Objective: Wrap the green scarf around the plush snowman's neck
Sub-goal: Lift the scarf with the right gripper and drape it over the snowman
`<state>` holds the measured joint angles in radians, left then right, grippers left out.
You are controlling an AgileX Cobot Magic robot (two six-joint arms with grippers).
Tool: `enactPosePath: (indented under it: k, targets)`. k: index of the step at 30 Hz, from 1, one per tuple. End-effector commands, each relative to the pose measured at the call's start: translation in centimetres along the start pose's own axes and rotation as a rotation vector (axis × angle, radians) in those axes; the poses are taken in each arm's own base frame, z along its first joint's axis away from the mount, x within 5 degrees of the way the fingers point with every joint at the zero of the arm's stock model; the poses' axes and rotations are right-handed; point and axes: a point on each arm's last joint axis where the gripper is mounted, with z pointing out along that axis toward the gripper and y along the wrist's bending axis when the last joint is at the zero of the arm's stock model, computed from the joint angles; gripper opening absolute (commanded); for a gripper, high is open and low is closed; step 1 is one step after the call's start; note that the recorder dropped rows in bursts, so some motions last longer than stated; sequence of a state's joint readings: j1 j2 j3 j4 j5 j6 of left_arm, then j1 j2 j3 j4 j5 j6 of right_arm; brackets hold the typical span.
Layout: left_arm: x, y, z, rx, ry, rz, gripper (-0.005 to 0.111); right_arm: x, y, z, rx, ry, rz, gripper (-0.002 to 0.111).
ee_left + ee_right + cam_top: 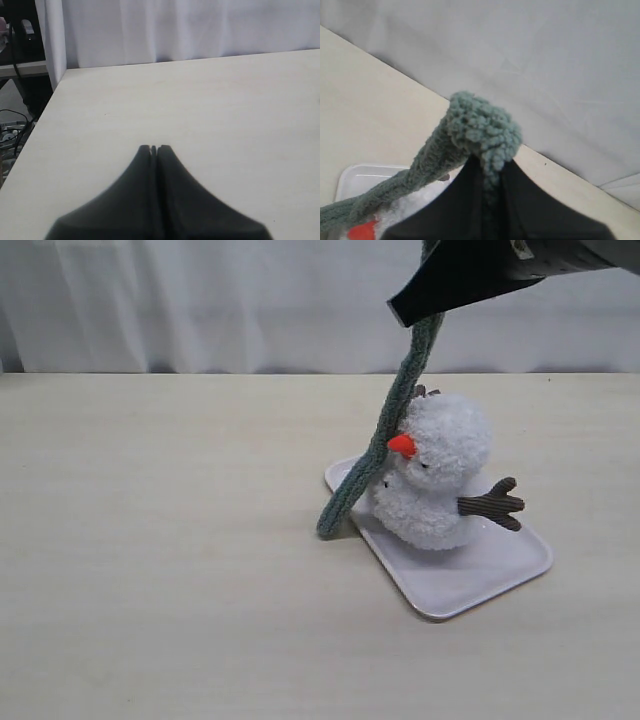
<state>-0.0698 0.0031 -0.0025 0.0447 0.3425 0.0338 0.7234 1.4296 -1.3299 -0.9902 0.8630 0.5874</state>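
The plush snowman (440,480) sits on a white tray (480,575), leaning, with its orange nose (402,446) pointing left and a brown twig arm (492,505) out to the right. The green scarf (385,435) hangs from high above, runs down past the snowman's face and ends on the table by the tray's left corner. My right gripper (490,162) is shut on the scarf's upper end (482,127), seen as a dark shape (470,275) at the top of the exterior view. My left gripper (154,148) is shut with nothing in it, above bare table.
A white curtain (200,300) hangs behind the table's far edge. In the left wrist view the table's side edge (47,107) shows, with cables and dark gear beyond it.
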Motion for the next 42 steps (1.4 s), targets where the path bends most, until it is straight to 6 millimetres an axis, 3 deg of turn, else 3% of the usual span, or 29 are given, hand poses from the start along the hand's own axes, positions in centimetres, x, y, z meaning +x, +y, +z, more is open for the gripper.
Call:
enactPosePath:
  k: [1,7,13,20,30,33,37,42]
  targets:
    - [0.0,-0.1,0.0,0.008,-0.013,0.001,0.000,0.7,-1.4,0.8,0.042,0.055,0.033,0.004]
    - [0.0,-0.1,0.0,0.008,-0.013,0.001,0.000,1.9,-2.1,2.9,0.021,0.131,0.128,0.004]
    - [0.0,-0.1,0.0,0.008,-0.013,0.001,0.000,2.2,-0.1,4.9,-0.058,0.092,0.100,0.004]
    - [0.0,-0.1,0.0,0.008,-0.013,0.001,0.000,3.1,0.8,7.4,0.004,0.144,-0.006,0.004]
    - [0.0,-0.1,0.0,0.008,-0.013,0.001,0.000,2.3,-1.5,8.4,0.092,-0.004,0.122,0.004]
    - [0.0,-0.1,0.0,0.008,-0.013,0.001,0.000,2.8,-3.3,9.7,0.092,-0.045,0.212,0.004]
    - [0.0,-0.1,0.0,0.008,-0.013,0.001,0.000,4.3,-4.9,11.3,0.145,0.018,0.231,0.004]
    - [0.0,-0.1,0.0,0.008,-0.013,0.001,0.000,5.7,-4.8,11.4,0.152,0.167,0.102,0.004]
